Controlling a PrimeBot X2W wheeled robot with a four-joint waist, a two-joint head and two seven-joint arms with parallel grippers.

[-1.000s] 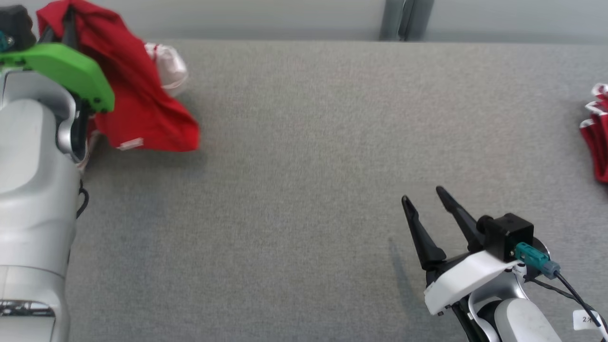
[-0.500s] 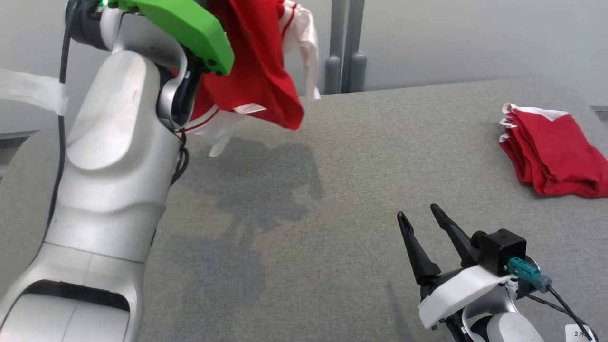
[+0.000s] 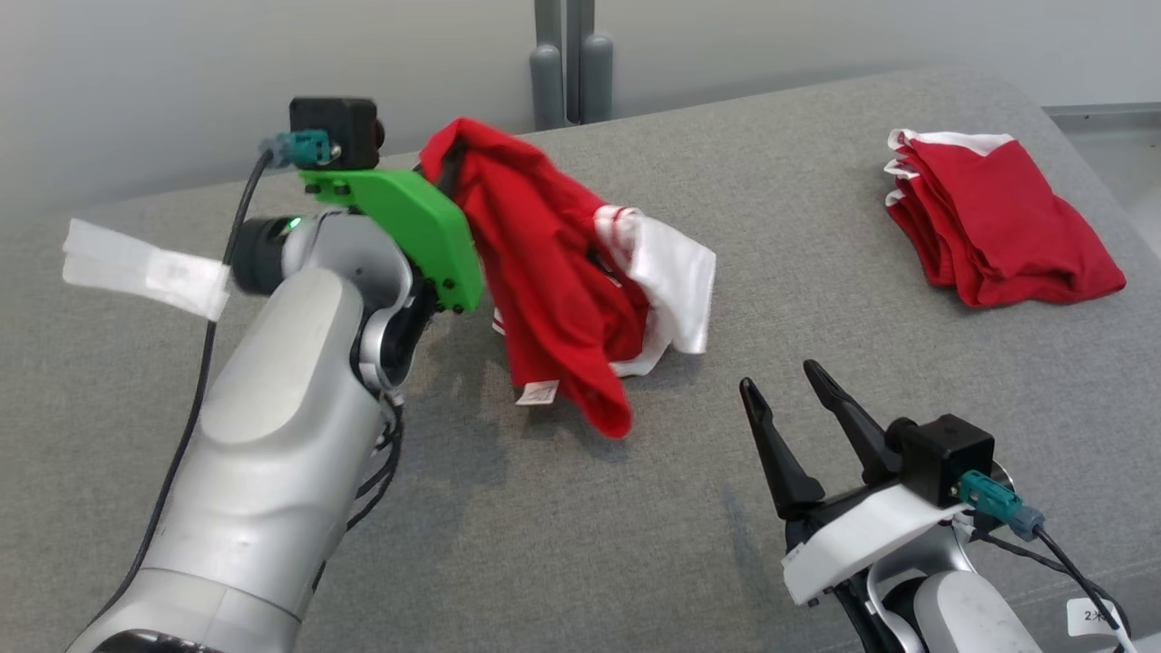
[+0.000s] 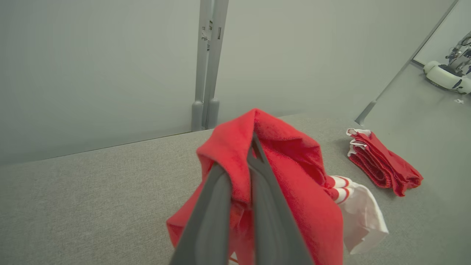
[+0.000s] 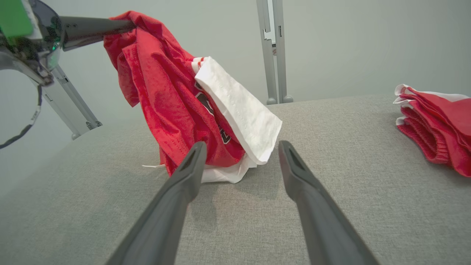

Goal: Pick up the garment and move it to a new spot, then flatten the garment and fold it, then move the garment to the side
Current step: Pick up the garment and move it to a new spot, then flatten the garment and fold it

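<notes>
Garment (image 3: 544, 272) held up by the left gripper (image 3: 442, 168) over the grey table (image 3: 780, 172).
In the head view, the red-and-white garment is pinched at its top by the left gripper's pressed-together fingers, left of centre, and its lower folds are draped onto the table. The right gripper (image 3: 780, 379) is held spread and empty nearby at the lower right, and a folded red pile (image 3: 998, 236) is seen well apart at the far right. In the left wrist view, red cloth is seen clamped between the closed fingers. In the right wrist view, the garment's hanging white panel is framed between the parted fingers and is not touched by them.
</notes>
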